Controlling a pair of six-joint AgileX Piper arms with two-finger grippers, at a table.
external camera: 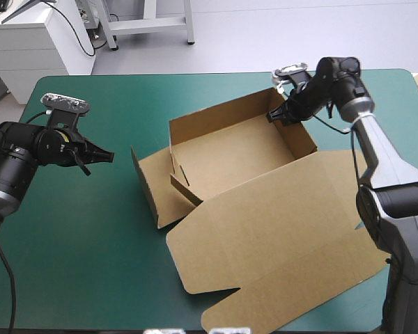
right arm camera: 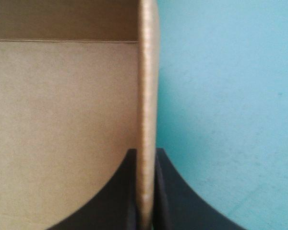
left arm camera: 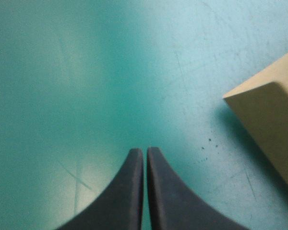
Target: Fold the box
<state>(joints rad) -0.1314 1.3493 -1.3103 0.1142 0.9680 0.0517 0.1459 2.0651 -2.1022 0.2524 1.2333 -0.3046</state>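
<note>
Box sits mid-bench, slightly right of centre, on the teal-green cover. It's a half-formed brown tray.

- Far and right walls are up.
- On the left a slotted inner panel stands, while the outer left flap lies splayed on the cover.
- Lid lies flat toward the near edge, with its tabs at the near rim.

Grippers:
- Right gripper is clamped on the top edge of a raised wall at the far right corner. The right wrist view shows the board edge-on between the black fingers, tray interior on one side and cover on the other.
- Left gripper has its fingers pressed together with nothing between them. It hangs over bare cover well left of the box, with one box corner just ahead and to the side.

Handling, my read:
- Single-wall corrugated board, so light and stiff across the panels. It should flex only at the scored creases.
- It will likely skate on the cover if pushed from one side, so it needs a counter-hold, and the right arm's pinch looks good for that.
- Pinch it on thin free edges near a crease, not mid-panel. A hard squeeze may dent the flutes.
- The obvious next hold is the outer edge of the left flap.
- The tucked walls may spring back when released.
</note>
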